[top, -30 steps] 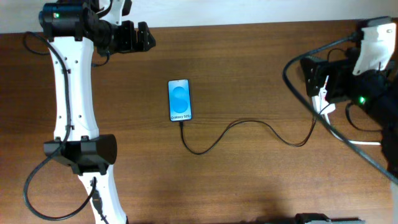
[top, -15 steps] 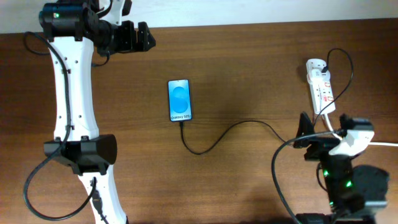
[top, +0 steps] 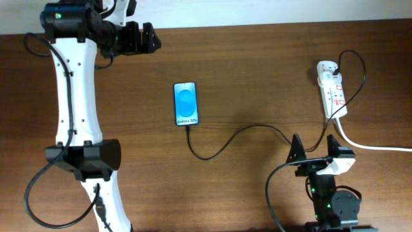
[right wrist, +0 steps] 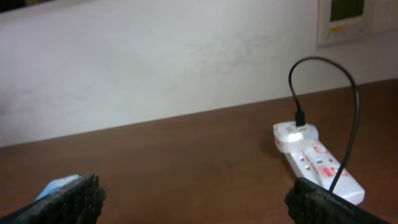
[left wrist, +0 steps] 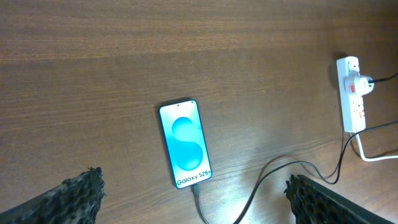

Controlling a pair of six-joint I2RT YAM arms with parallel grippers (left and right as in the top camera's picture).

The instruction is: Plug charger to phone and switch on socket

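The phone [top: 186, 103] lies flat at the table's middle with its blue screen lit; it also shows in the left wrist view [left wrist: 185, 144]. The black charger cable [top: 264, 126] has its tip in the phone's near end. It loops right to the white socket [top: 333, 90], also in both wrist views [left wrist: 353, 93] [right wrist: 317, 162]. The cable enters a white adapter at the socket's far end. My left gripper [top: 153, 37] is open and empty at the back left, high above the table. My right gripper [top: 314, 145] is open and empty near the front edge, short of the socket.
A thick white cord [top: 373, 147] runs from the socket off the right edge. The left arm's white links [top: 77, 116] lie along the left side. A pale wall [right wrist: 155, 56] stands behind the table.
My right arm has drawn back from over the socket to the front edge, uncovering the socket. The left arm, the phone and the cable have not moved.
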